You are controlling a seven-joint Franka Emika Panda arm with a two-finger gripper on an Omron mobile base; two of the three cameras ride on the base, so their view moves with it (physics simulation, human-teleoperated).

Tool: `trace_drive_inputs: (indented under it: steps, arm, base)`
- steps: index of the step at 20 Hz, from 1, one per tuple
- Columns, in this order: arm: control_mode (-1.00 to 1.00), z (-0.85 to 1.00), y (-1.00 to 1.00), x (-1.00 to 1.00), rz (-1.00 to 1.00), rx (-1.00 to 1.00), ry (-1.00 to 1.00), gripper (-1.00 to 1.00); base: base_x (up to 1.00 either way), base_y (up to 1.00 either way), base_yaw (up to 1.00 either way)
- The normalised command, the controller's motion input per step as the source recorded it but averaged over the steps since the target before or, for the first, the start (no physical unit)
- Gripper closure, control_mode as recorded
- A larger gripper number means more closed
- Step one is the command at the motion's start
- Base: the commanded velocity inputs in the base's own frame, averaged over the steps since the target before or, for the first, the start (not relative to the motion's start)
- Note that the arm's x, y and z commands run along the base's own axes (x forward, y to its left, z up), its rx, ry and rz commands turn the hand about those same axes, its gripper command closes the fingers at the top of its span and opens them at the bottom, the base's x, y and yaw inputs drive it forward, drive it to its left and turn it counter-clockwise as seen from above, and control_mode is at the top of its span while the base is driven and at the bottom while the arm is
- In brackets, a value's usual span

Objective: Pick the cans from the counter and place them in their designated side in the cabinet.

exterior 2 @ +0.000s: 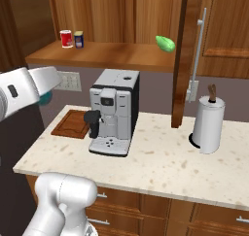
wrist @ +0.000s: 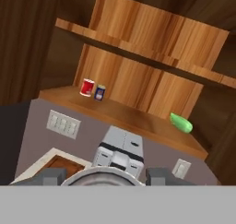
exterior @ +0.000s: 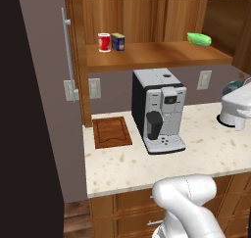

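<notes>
The teal can (wrist: 104, 176) sits between my gripper's (wrist: 105, 178) two dark fingertips (wrist: 50, 175), its round grey lid facing the hand camera, and the gripper is shut on it. A sliver of that teal can (exterior: 232, 87) (exterior 2: 45, 98) shows beside my white arm, held in the air in front of the counter (exterior: 122, 166). The dark blue can (exterior: 117, 41) (exterior 2: 79, 39) (wrist: 99, 92) with the yellow label stands upright on the left part of the cabinet shelf (exterior: 162, 53) (exterior 2: 112, 55), next to a red can (exterior: 104, 42).
A coffee machine (exterior: 159, 109) stands mid-counter, under the shelf. A brown cutting board (exterior: 112, 131) lies to its left, and a paper towel holder (exterior 2: 209, 123) stands to its right. A green object (exterior: 199, 38) lies on the shelf's right part. A tall dark grey unit (exterior: 34, 100) bounds the left.
</notes>
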Motion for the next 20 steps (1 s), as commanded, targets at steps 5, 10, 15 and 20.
trace_drive_inputs:
  steps: [5, 10, 15, 20]
  arm:
    - [-1.00, -0.14, 0.06, 0.13, 0.00, 0.02, 0.01, 1.00]
    - [-1.00, -0.09, 0.03, 0.25, 0.00, 0.02, 0.01, 1.00]
    - [-1.00, -0.02, 0.03, 0.03, -0.04, 0.02, -0.02, 1.00]
    - [-1.00, 0.07, 0.05, 0.01, -0.05, 0.09, -0.03, 1.00]
  base:
    - [0.00, 0.00, 0.00]
    - [0.00, 0.00, 0.00]
    - [0.00, 0.00, 0.00]
    - [0.00, 0.00, 0.00]
